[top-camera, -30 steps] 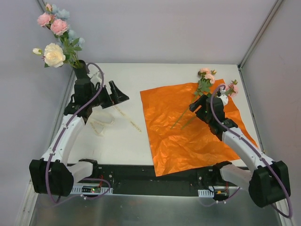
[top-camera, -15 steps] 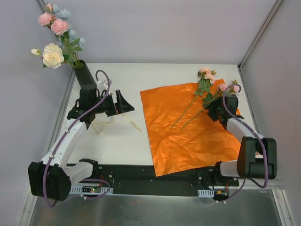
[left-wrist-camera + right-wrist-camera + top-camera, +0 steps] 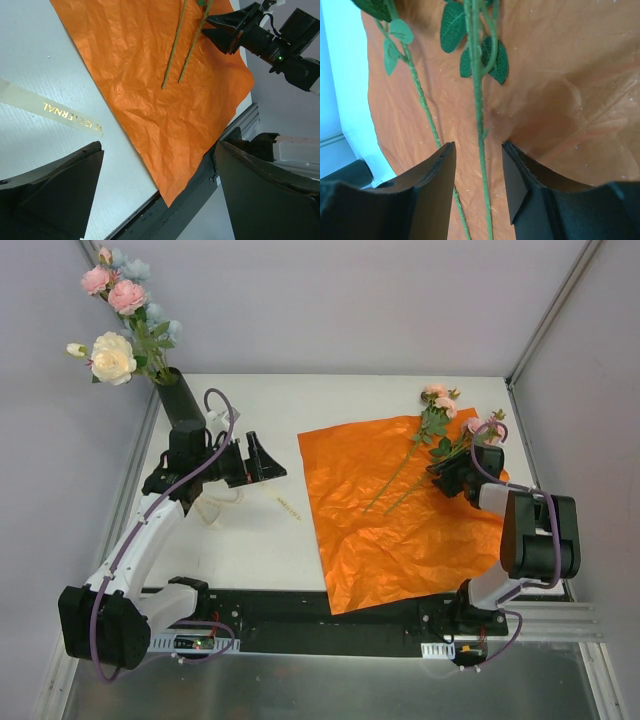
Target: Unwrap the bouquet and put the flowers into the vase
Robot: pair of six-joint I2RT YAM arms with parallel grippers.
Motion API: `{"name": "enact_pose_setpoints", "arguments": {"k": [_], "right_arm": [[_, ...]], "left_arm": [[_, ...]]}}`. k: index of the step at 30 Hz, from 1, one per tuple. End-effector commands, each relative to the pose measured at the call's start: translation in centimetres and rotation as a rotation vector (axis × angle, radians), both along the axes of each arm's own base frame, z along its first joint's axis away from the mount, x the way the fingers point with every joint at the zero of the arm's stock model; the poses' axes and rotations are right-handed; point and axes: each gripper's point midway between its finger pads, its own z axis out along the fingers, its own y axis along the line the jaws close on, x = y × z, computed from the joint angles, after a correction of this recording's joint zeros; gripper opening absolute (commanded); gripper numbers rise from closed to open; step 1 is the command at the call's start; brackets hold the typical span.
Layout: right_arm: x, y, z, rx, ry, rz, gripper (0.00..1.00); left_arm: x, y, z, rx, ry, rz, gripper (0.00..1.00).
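Closing here, the right jaws could pinch the orange paper along with the stem and drag the sheet up, since their tips sit low over it; so slim a stem might also slip out sideways. They stand partly open, straddling that stem near the paper's far right edge, gripping nothing yet. A second stem lies just beside it. The left jaws gape wide and empty over the counter left of the paper, by the ribbon. Farther left, the vase holds the other flowers.
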Motion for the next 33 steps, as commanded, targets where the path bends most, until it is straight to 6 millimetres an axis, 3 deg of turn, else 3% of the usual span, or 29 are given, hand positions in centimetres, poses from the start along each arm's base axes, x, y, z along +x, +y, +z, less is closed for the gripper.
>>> {"name": "enact_pose_setpoints", "arguments": {"k": [1, 19, 26, 33], "right_arm": [[2.0, 0.2, 1.4, 0.052, -0.073, -0.008, 0.48], [2.7, 0.2, -0.7, 0.109, -0.046, -0.013, 0.39], [2.9, -0.2, -0.3, 0.114, -0.060, -0.021, 0.22], [3.4, -0.4, 2.1, 0.089, -0.136, 0.014, 0.02]], "left_arm": [[-0.3, -0.2, 0.6, 0.003, -0.037, -0.017, 0.99], [-0.4, 0.1, 0.7, 0.026, -0.065, -0.014, 0.99], [-0.5, 0.1, 1.0, 0.024, -0.076, -0.023, 0.99], [-0.3, 1.1, 0.9, 0.079, -0.111, 0.022, 0.99]]}}
